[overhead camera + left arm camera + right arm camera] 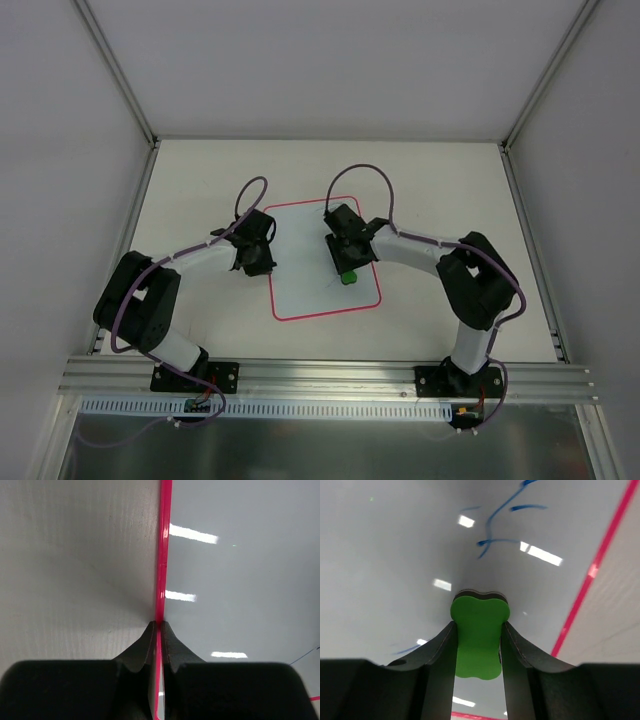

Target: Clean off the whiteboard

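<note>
Pale surface (200, 180) bore the whiteboard (310, 290); on it, blue marks (492, 520) lay just beyond the eraser (479, 645) pinched in the right tool (479, 626), while the left tool (159, 628) clamped its left edge.

White table (440, 180) between pale walls (300, 60), aluminium rail (330, 378) along its near edge.

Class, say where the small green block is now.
Top view: clamped in the right claw, the small green block is over the right half of the white red-rimmed whiteboard.
</note>
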Robot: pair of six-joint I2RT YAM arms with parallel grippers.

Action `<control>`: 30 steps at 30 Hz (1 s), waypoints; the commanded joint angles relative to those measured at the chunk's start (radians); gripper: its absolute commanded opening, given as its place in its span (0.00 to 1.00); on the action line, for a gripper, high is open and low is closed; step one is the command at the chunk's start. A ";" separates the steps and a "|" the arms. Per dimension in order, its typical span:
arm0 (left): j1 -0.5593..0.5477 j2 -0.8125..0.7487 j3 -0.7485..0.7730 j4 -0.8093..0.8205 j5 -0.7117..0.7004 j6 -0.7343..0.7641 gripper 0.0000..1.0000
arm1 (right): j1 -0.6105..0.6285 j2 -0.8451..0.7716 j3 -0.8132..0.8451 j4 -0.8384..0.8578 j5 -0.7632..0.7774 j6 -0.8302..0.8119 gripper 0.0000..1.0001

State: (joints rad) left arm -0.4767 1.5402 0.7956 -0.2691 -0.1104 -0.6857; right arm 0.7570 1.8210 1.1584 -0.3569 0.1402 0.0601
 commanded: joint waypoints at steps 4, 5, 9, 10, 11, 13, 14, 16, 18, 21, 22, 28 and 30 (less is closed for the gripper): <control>0.004 0.084 -0.036 -0.079 -0.002 0.008 0.00 | 0.154 0.067 0.087 -0.148 -0.200 -0.098 0.00; 0.004 0.084 -0.035 -0.079 0.000 0.006 0.00 | 0.178 0.076 0.107 -0.155 -0.212 -0.106 0.00; 0.004 0.084 -0.036 -0.078 0.005 0.000 0.00 | 0.223 0.096 0.127 -0.166 -0.217 -0.129 0.00; 0.003 0.086 -0.036 -0.078 0.006 0.002 0.00 | 0.226 0.100 0.126 -0.165 -0.214 -0.126 0.00; 0.004 0.084 -0.036 -0.078 0.005 0.000 0.00 | 0.223 0.103 0.123 -0.162 -0.202 -0.123 0.00; 0.003 0.084 -0.041 -0.078 0.003 0.002 0.00 | 0.214 0.109 0.109 -0.159 -0.108 -0.112 0.00; 0.004 0.086 -0.042 -0.078 0.003 0.000 0.00 | 0.205 0.110 0.104 -0.157 -0.091 -0.105 0.00; 0.004 0.084 -0.049 -0.078 0.005 0.002 0.00 | 0.153 0.097 0.078 -0.146 -0.045 -0.085 0.00; 0.003 0.078 -0.053 -0.078 0.003 0.002 0.00 | 0.090 0.077 0.055 -0.128 0.016 -0.063 0.00; 0.004 0.070 -0.058 -0.078 0.006 -0.002 0.00 | 0.004 0.021 -0.014 -0.091 0.068 0.000 0.00; 0.004 0.067 -0.059 -0.078 0.005 -0.002 0.00 | -0.016 0.011 -0.031 -0.055 0.071 0.006 0.00; 0.004 0.066 -0.059 -0.078 0.014 0.000 0.00 | -0.068 -0.020 -0.105 0.035 0.096 0.007 0.00; 0.004 0.067 -0.058 -0.078 0.017 0.000 0.00 | -0.030 -0.005 -0.092 0.039 0.070 -0.002 0.00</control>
State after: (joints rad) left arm -0.4763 1.5520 0.7979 -0.2386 -0.0864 -0.6907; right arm 0.6796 1.7832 1.0946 -0.3031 0.1757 0.0635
